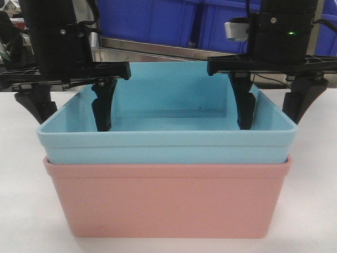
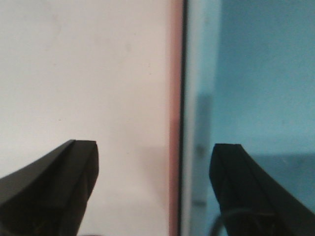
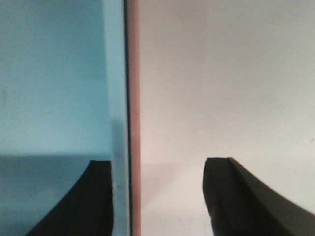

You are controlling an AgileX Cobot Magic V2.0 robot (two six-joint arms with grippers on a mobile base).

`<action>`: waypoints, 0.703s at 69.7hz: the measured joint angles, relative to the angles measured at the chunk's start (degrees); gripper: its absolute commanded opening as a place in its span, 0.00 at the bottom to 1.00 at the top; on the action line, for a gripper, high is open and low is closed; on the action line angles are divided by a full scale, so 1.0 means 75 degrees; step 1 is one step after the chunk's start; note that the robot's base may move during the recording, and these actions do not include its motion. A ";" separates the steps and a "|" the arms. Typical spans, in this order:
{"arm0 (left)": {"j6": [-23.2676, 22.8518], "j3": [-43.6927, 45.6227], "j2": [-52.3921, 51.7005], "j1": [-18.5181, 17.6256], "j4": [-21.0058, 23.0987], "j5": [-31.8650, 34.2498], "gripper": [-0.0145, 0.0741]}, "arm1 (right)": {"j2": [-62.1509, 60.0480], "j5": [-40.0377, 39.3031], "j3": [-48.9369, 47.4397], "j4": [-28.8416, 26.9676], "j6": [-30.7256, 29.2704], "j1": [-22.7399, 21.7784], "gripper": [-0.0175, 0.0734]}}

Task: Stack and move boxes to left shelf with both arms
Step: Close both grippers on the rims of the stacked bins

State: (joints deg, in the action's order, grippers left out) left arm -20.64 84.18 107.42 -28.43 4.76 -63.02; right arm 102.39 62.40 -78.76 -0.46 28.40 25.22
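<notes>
The light blue box [image 1: 174, 139] sits nested inside the salmon-pink box [image 1: 168, 203] on the white table [image 1: 21, 211]. My left gripper [image 1: 72, 125] is open and straddles the stack's left wall, with one finger inside the blue box and the other outside. In the left wrist view the left gripper [image 2: 156, 145] spans the pink rim [image 2: 174, 98] and the blue rim [image 2: 197, 73]. My right gripper [image 1: 269, 124] is open astride the right wall. The right wrist view shows this gripper [image 3: 158, 161] over the blue box [image 3: 54, 73] and the pink rim [image 3: 134, 98].
Behind the boxes runs a brushed steel rack rail [image 1: 158, 50] with dark blue storage bins [image 1: 152, 21] above it. I cannot tell whether this is the left shelf. White tabletop [image 3: 231, 83] lies on both sides of the stack.
</notes>
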 measured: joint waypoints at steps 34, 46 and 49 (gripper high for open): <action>-0.0012 0.0046 0.0000 0.0000 -0.0061 -0.0012 0.57 | 0.0000 -0.0095 0.0000 0.0007 -0.0045 0.0000 0.72; -0.0012 0.0046 0.0000 0.0000 0.0033 -0.0012 0.50 | 0.0000 -0.0112 0.0000 0.0007 -0.0061 0.0000 0.72; -0.0012 0.0046 0.0000 0.0000 0.0105 -0.0012 0.50 | 0.0000 -0.0112 0.0000 -0.0008 -0.0061 0.0012 0.72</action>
State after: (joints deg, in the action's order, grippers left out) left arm -20.72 84.53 107.42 -28.43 5.55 -63.11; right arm 102.39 61.56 -78.76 -0.52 27.94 25.31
